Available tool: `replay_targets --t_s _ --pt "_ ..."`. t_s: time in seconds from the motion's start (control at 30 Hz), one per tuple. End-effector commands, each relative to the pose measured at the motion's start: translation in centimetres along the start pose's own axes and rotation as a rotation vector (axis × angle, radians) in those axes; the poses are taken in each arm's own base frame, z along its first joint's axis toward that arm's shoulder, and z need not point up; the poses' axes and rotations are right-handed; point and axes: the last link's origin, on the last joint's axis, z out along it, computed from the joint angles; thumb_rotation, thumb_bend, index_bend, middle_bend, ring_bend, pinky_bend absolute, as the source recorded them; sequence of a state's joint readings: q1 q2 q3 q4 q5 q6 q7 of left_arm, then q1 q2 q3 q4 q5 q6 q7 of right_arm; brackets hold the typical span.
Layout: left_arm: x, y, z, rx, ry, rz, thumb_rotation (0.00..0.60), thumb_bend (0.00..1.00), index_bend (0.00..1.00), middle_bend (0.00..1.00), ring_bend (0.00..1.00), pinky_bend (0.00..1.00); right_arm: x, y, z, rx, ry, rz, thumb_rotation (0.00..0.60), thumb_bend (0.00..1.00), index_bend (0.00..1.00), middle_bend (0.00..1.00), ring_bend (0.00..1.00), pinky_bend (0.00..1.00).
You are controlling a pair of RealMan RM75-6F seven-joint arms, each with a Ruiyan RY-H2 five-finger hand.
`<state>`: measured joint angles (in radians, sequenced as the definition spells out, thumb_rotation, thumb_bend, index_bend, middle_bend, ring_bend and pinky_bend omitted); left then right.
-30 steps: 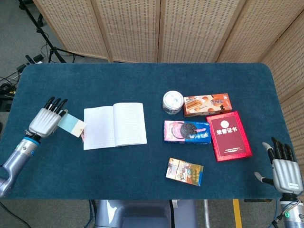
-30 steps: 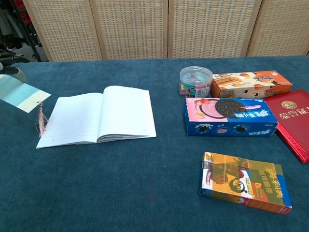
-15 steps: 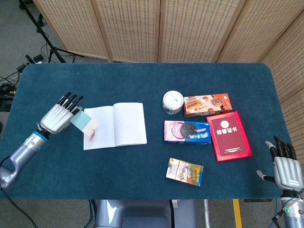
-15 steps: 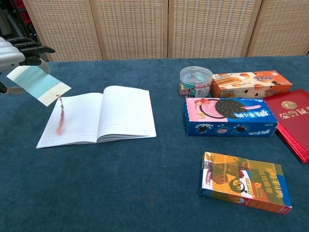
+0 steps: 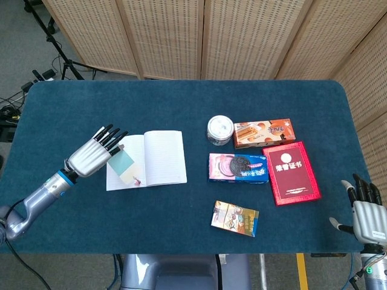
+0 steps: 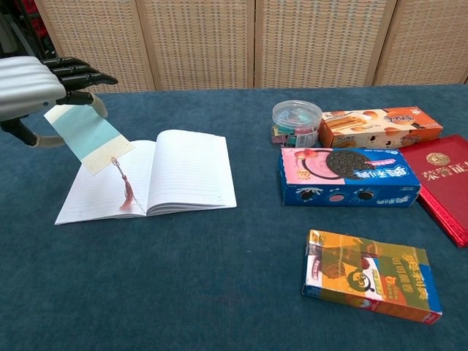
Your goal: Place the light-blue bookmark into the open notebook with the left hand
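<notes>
The light-blue bookmark [image 6: 86,137] hangs tilted in the air over the left page of the open notebook [image 6: 150,185], its pink tassel [image 6: 126,189] dangling down so the end brushes that page. The left hand [image 6: 33,86] holds the bookmark by its upper end, dark fingers stretched out flat above the card, thumb tucked under it. From overhead the card [image 5: 122,163] sits right above the left page, with the hand [image 5: 95,153] reaching in from the left edge of the book [image 5: 147,159].

Well to the right of the notebook stand a clear round tub [image 6: 296,122], a long orange biscuit box [image 6: 381,126] beside it, and a blue cookie box [image 6: 347,177] just nearer. A red certificate folder [image 5: 292,172] lies to the right of the cookie box. A smaller orange and blue snack box [image 6: 371,284] lies alone toward the near edge of the blue table [image 5: 181,103].

The right hand [image 5: 367,212] hovers at the near right corner, fingers apart and holding nothing.
</notes>
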<state>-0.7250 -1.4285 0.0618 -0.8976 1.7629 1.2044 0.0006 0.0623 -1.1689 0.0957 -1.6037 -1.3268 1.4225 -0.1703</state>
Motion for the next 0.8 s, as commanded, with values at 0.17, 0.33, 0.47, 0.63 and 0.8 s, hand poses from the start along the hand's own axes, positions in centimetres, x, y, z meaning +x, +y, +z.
replay_targets --t_s 0.17,0.33,0.47,0.63,0.8 --pt "-0.6 -0.2 0.1 -0.003 -0.02 -0.009 0.6 0.29 0.39 0.0 0.0 0.0 -0.1 -0.1 0.1 -0.002 -0.005 -0.005 0.6 0.1 0.12 0.0 0.0 0.0" --pt "-0.5 0.2 0.3 -0.015 -0.007 -0.029 0.6 0.29 0.38 0.0 0.0 0.0 -0.2 -0.1 0.2 -0.003 -0.006 -0.006 0.6 0.1 0.12 0.0 0.0 0.0" --pt "-0.2 1.0 0.3 -0.045 0.014 -0.026 0.6 0.29 0.39 0.0 0.0 0.0 -0.2 -0.1 0.1 -0.004 -0.006 -0.006 0.6 0.1 0.12 0.0 0.0 0.0" --pt "0.0 1.5 0.0 -0.058 0.024 -0.019 0.6 0.29 0.38 0.0 0.0 0.0 -0.1 -0.1 0.0 -0.002 -0.004 -0.004 0.6 0.1 0.12 0.0 0.0 0.0" --pt "0.1 1.4 -0.3 -0.055 0.025 -0.02 0.6 0.29 0.39 0.0 0.0 0.0 -0.1 -0.1 0.0 0.0 -0.002 -0.002 0.6 0.1 0.12 0.0 0.0 0.0"
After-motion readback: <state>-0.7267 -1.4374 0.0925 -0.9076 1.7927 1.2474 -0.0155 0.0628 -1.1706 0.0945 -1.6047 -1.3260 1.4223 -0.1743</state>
